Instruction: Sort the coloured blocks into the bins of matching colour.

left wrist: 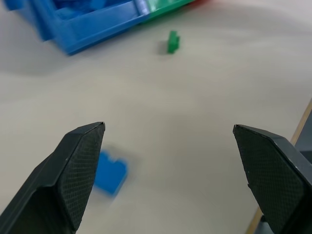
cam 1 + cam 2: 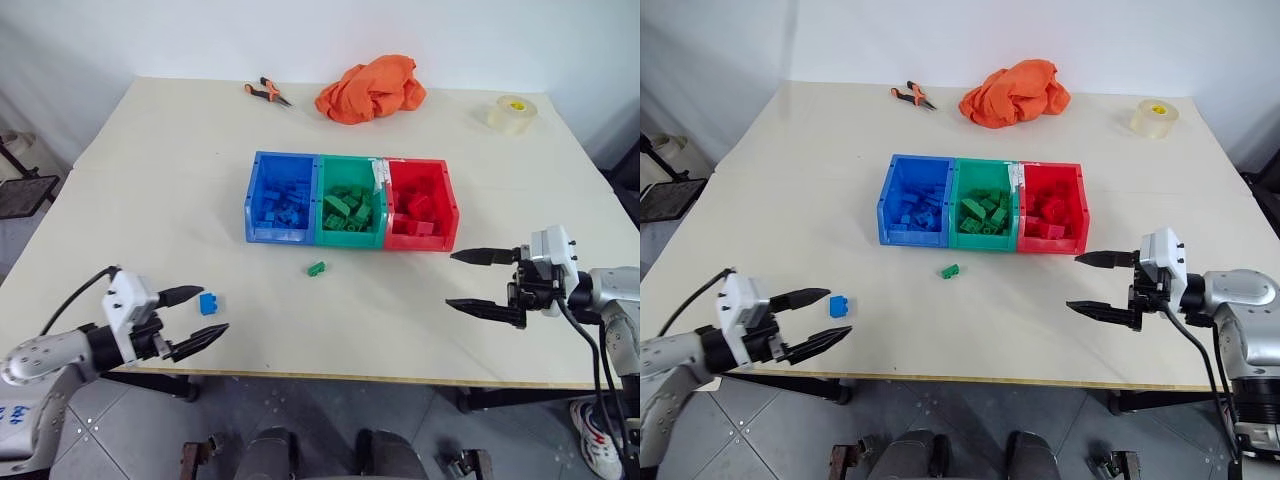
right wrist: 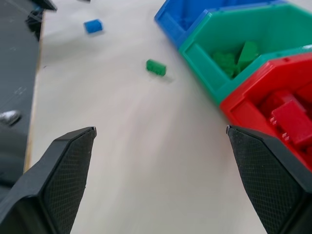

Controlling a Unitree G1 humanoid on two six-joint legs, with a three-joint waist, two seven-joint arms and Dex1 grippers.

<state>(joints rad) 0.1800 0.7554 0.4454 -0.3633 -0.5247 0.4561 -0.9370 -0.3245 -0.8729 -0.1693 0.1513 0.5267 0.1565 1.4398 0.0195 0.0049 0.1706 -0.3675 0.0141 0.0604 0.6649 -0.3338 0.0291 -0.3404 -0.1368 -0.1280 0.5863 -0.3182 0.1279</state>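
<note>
Bins (image 2: 350,238) sit mid-surface (image 2: 160,180), joined in a row: blue, green, red, each holding bricks of its own colour. Green brick (image 2: 317,268) lies loose just before the green bin. Blue brick (image 2: 208,303) lies near the front edge, just beside the left claw (image 2: 205,318), whose jaws are spread wide, empty. Right claw (image 2: 462,281) likewise wide, empty, well apart from both bricks.

Bare table (image 2: 400,310) around the loose green block (image 2: 317,268); bins (image 2: 350,200) behind it.
</note>
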